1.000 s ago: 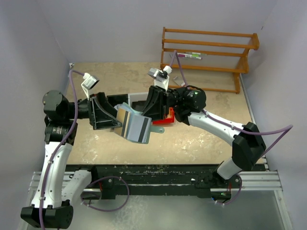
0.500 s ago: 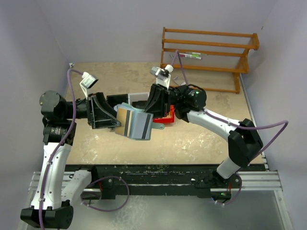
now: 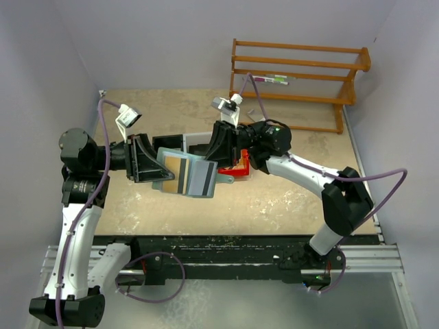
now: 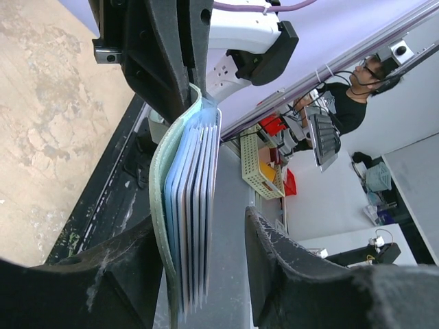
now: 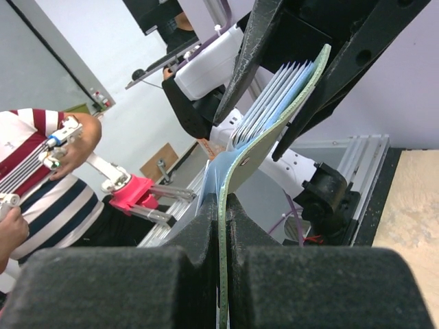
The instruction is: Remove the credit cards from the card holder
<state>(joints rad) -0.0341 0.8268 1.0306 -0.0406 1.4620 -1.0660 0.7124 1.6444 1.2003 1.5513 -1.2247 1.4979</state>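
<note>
Here, the small grey-green wallet-like card holder (image 4: 159, 164) hangs above the sandy-beige table (image 3: 274, 199), a little toward 9 o'clock from the table's middle in the top view. It is carried between the two hands. The right hand (image 5: 221, 226) reaches in from the 3 o'clock side. Its two black fingers are pressed together on the holder's thin green edge, so it is clamped on the holder.

A fanned stack of thin grey-blue and light blue credit cards (image 4: 195, 205) sits inside the holder, their edges standing out beyond the cover. In the top view the outermost card shows an orange-yellow patch beside a dark stripe.

The left hand (image 4: 199, 226) comes in from 9 o'clock with its fingers apart, one on each side of the holder and cards. The finger on the cover side lies close against the green cover, while a clear gap separates the other finger from the nearest card.

Below the right hand, a red plastic bin (image 3: 236, 168) is partly hidden. An orange-brown wooden rack (image 3: 302, 75) stands against the wall at 1 o'clock.
</note>
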